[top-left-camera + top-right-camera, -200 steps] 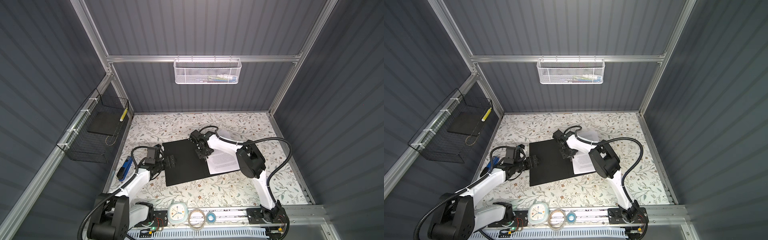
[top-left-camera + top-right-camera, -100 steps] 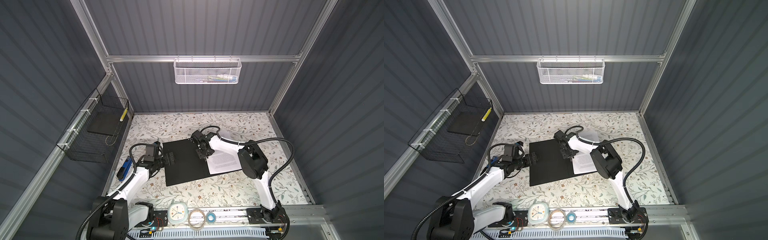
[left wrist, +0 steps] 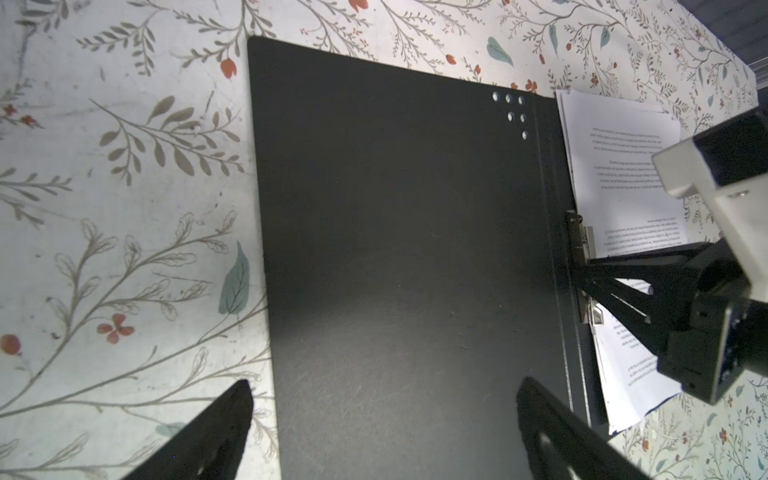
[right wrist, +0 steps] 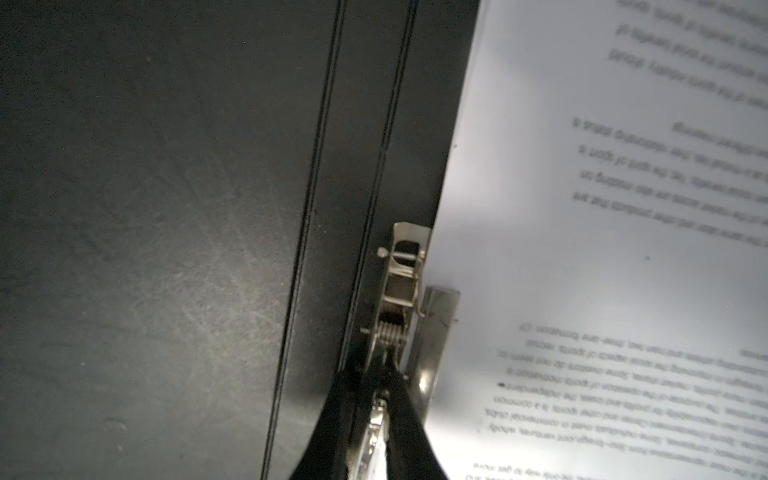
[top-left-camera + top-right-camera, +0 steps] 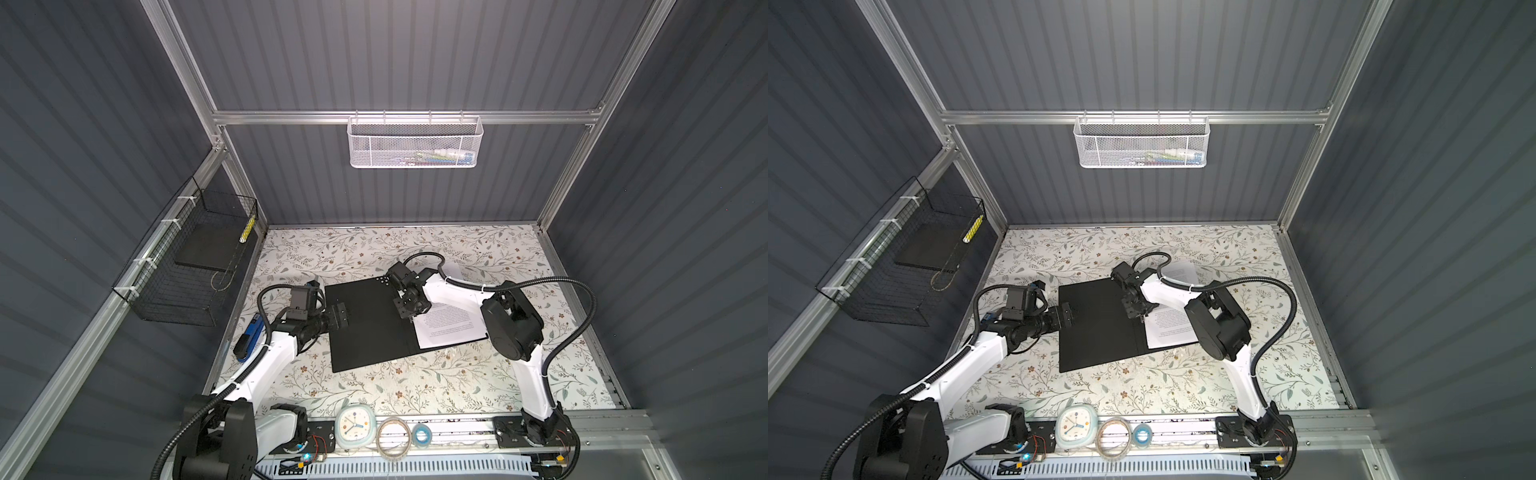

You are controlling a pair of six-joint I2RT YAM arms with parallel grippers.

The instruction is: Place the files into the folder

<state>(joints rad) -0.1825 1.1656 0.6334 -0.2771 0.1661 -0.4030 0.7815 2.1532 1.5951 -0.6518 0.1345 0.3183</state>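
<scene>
Folder: lay open on floral table, black inside up. Files: rested on its right half, edge under metal clip. Right gripper: pinched the clip's lever. Left gripper: jaws spread wide, over the folder's left edge.

LIGHTING AND IMAGE QUALITY

In both top views the tabletop is brightly and evenly lit; the walls are dim. Frame rails splay outward toward the picture edges: wide-angle distortion. In the left wrist view the folder carries a soft, diffuse sheen. In the right wrist view the print on the files is out of focus, and the metal clip shows glare.
</scene>
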